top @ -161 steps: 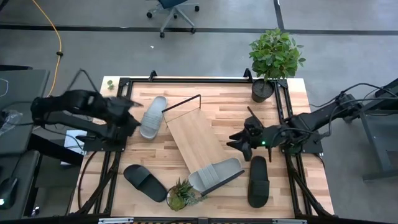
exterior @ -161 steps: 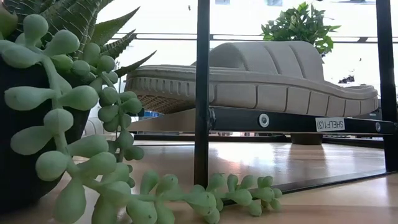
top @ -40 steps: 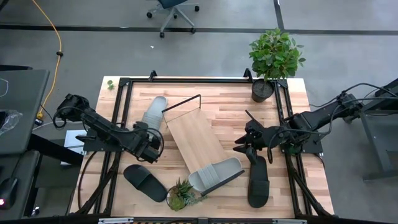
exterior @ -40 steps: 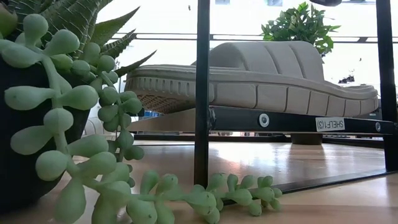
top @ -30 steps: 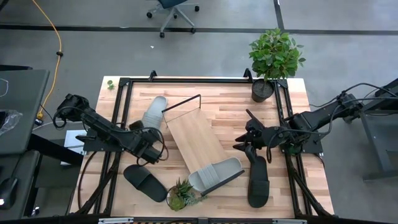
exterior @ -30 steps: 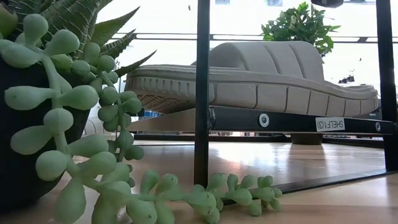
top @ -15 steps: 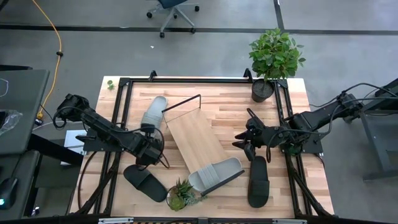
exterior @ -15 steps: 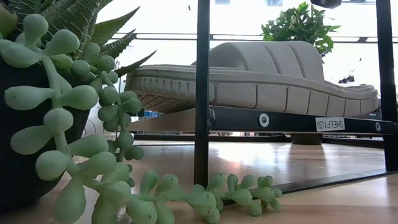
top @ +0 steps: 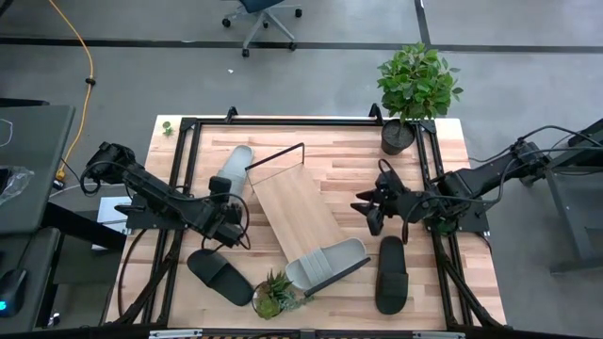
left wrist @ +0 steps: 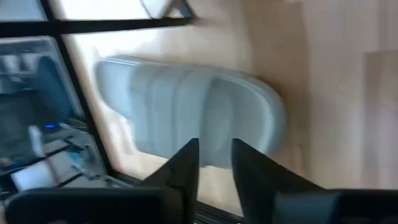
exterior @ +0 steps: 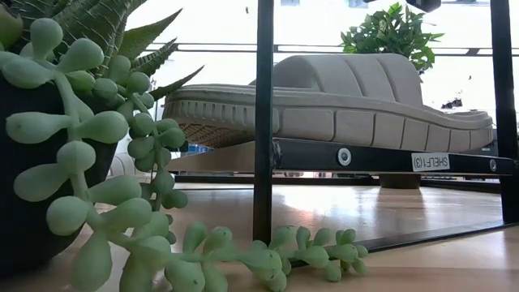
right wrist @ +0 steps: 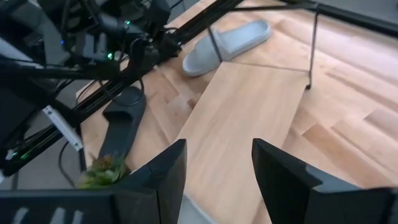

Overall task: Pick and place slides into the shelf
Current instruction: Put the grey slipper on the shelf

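Note:
The shelf [top: 297,212] lies slantwise on the table, its black rod frame [top: 275,156] at the far end. One grey slide [top: 328,264] rests sole-down on the shelf's near end, also the grey slide [exterior: 340,97] in the low view. The second grey slide [top: 231,174] lies on the table left of the shelf. My left gripper [top: 222,192] hovers at its near end, fingers narrowly open [left wrist: 214,163], touching nothing. One black slide [top: 219,276] lies near-left, another black slide [top: 391,275] near-right. My right gripper [top: 366,215] is open [right wrist: 217,168] above the table, right of the shelf.
A small succulent pot [top: 271,294] stands at the near edge by the shelf's near end. A tall potted plant [top: 415,94] stands at the far right corner. Black frame rails [top: 184,169] run along the table's sides. Bare wood [top: 339,165] lies right of the shelf's far end.
My left gripper has moved down toward the grey slide's near end. My right gripper has drawn away from the far end of the right black slide, toward the far edge; that slide now lies straight on the table.

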{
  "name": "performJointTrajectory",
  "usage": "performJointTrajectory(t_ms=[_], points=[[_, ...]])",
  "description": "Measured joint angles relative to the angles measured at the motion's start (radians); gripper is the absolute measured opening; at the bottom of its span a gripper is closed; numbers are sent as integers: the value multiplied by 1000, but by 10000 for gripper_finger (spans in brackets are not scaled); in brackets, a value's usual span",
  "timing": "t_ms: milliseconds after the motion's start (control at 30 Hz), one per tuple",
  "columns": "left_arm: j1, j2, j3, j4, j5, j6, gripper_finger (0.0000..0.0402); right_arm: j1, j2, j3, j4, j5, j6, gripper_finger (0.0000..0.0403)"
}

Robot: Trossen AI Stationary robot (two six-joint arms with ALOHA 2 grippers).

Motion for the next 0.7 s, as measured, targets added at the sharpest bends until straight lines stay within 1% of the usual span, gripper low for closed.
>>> performJointTrajectory(t_ms=[67,133,300,400,500,700], points=[[0,0,-1,11,-38,10,114,0,0,0,0,19,-4,172],[1,-1,-14,47,-55,24,137,0,0,0,0,31,-11,172],[1,-1,-89,101,-14,37,177,0,0,0,0,64,-11,172],[0,-1,-108,67,-18,6,192,0,0,0,0,75,-11,172],[0,-1,-114,57,-57,-13,202,0,0,0,0,84,-11,172],[0,0,-151,118,-68,19,207,0,0,0,1,114,-11,172]])
